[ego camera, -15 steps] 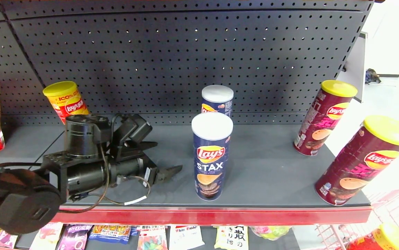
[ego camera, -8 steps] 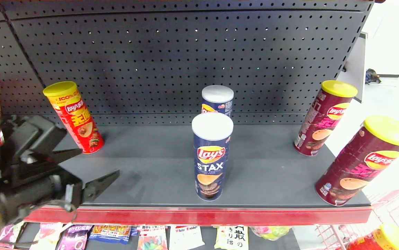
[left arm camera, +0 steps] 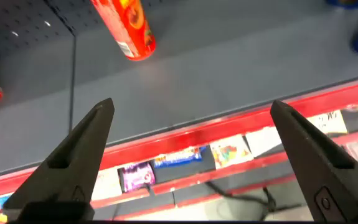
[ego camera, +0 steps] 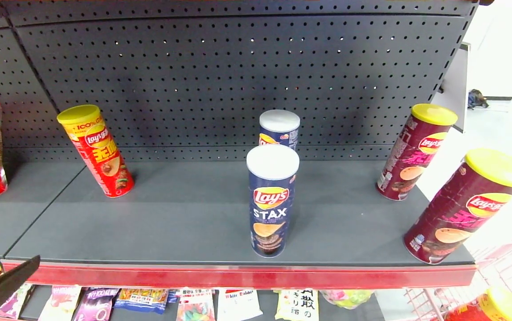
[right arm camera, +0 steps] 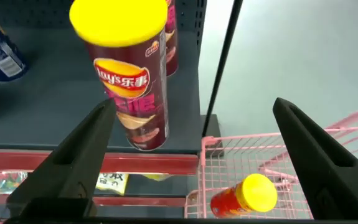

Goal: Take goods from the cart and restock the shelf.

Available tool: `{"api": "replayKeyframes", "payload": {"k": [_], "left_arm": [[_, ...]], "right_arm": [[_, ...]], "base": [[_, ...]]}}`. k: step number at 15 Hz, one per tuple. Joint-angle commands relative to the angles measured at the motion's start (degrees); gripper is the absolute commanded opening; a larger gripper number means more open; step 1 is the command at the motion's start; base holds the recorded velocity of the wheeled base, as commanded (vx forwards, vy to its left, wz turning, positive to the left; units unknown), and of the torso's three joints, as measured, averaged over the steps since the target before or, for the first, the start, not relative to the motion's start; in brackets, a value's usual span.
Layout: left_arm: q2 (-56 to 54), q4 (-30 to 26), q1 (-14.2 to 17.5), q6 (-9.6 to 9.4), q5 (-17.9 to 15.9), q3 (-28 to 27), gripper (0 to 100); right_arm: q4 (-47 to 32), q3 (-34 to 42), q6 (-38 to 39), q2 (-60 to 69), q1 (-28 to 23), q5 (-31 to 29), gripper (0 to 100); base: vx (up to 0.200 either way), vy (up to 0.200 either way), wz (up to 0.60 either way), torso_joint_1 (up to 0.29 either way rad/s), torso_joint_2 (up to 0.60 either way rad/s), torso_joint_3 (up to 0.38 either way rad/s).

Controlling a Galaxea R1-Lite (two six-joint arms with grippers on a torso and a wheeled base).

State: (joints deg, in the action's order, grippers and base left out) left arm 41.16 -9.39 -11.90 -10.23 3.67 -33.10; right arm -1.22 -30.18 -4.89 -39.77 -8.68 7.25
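Right wrist view: the right pincer (right arm camera: 192, 106) was spread wide near the pink cart (right arm camera: 247, 138), which held a red, yellow-lidded can (right arm camera: 244, 198). At the shelf's (left arm camera: 185, 81) red lip the left pincer (left arm camera: 191, 104) gaped; farther back stood maroon cans (ego camera: 465, 209), blue cans (ego camera: 271, 200) and one red-and-yellow can (ego camera: 97, 151).

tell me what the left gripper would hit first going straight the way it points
Probably the shelf: the open left gripper points at its red front rail and the deck just behind. Depth is unclear, so either could come first. The red can stands off that line.
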Motion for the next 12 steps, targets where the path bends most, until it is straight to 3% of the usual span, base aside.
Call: {"api": "replayKeyframes", "payload": {"k": [1,9,12], "left_arm": [[-1.52,-0.11,0.21,0.21,0.02,0.05,100],[-3.54,-0.02,0.12,-0.06,-0.07,2.51,100],[-5.12,-0.11,0.12,-0.06,-0.07,3.65,100]], "right_arm": [[-0.10,1.27,-0.74,1.27,-0.11,-0.05,100],[-0.01,2.32,-2.49,1.45,-1.34,-0.05,100],[-0.01,2.32,-2.93,1.36,-1.25,-0.05,100]], "base": [[0.000,0.000,0.00,0.000,0.00,0.000],[-0.200,0.000,0.00,0.001,0.00,0.004],[0.000,0.000,0.00,0.000,0.00,0.000]]}}
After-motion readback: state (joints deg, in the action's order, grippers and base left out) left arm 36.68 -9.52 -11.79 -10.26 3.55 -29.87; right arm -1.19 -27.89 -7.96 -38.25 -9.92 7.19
